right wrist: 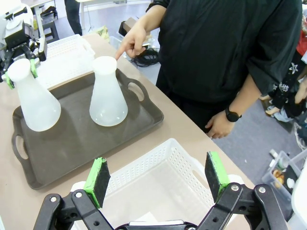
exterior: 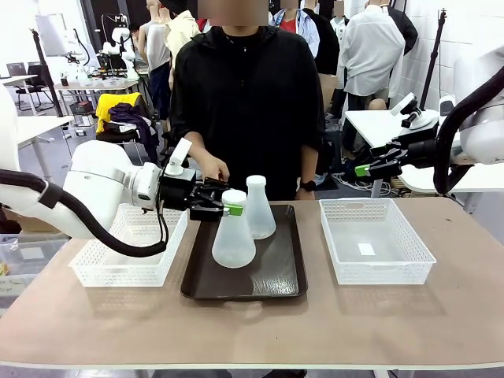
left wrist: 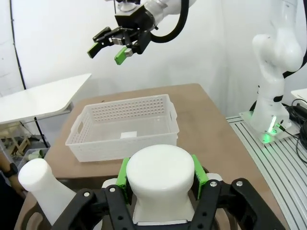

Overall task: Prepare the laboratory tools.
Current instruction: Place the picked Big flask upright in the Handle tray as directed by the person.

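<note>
Currently, the neck of the nearer flask (exterior: 234, 231) is clamped between the green pads of the left gripper (exterior: 229, 208), just below the rim, as is confirmed in the left wrist view, where the flask's mouth (left wrist: 159, 175) sits squeezed between both pads. That narrow neck is judged the only part slim enough for the jaws, which explains the high grasp. The flask's base appears to be just above the dark tray (exterior: 283, 283), so the flask is judged already lifted and now being lowered onto it. The second flask (exterior: 260, 208) is standing upright just behind it on the same tray, ungrasped, with the person's hand (right wrist: 131, 42) pointing close to its rim. The right gripper (right wrist: 158, 177) is held wide open and empty above the right basket (exterior: 374, 240), presumably kept clear until needed.
</note>
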`<action>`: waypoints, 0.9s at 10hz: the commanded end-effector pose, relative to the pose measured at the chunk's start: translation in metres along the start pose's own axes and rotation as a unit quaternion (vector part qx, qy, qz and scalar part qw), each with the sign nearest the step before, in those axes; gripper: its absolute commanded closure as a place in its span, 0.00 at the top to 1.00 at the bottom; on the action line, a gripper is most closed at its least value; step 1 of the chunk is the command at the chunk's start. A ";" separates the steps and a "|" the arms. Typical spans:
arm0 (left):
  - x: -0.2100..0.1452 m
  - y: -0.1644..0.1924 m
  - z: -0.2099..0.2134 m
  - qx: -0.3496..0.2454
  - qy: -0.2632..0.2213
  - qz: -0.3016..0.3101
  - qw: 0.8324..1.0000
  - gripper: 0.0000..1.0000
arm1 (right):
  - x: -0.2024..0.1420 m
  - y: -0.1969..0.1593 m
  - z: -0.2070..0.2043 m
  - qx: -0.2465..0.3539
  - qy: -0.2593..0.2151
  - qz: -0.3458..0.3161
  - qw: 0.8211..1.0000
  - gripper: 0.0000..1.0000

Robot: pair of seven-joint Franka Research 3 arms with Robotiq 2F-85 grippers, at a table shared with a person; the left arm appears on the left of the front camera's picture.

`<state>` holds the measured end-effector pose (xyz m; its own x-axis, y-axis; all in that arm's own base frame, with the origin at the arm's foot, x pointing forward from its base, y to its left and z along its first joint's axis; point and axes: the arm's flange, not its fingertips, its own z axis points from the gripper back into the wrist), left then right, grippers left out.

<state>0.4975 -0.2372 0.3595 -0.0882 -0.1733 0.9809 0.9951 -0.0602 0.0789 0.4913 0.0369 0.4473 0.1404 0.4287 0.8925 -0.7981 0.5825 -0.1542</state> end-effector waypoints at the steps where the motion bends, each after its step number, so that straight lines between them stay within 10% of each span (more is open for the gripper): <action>1: -0.012 0.001 -0.005 0.019 -0.022 -0.003 1.000 0.00 | 0.000 0.001 0.000 0.001 0.003 -0.002 1.000 1.00; 7: -0.025 0.007 -0.014 0.001 0.001 -0.003 1.000 0.00 | 0.000 0.001 0.000 0.001 0.003 -0.002 1.000 1.00; 9: -0.035 0.007 -0.014 0.008 -0.001 0.006 1.000 0.34 | 0.000 0.001 0.000 0.001 0.003 -0.002 1.000 1.00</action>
<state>0.5026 -0.2420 0.3295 -0.0534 -0.1738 0.9833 0.9975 -0.0551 0.0445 0.4913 0.0369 0.4473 0.1404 0.4287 0.8925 -0.7981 0.5825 -0.1542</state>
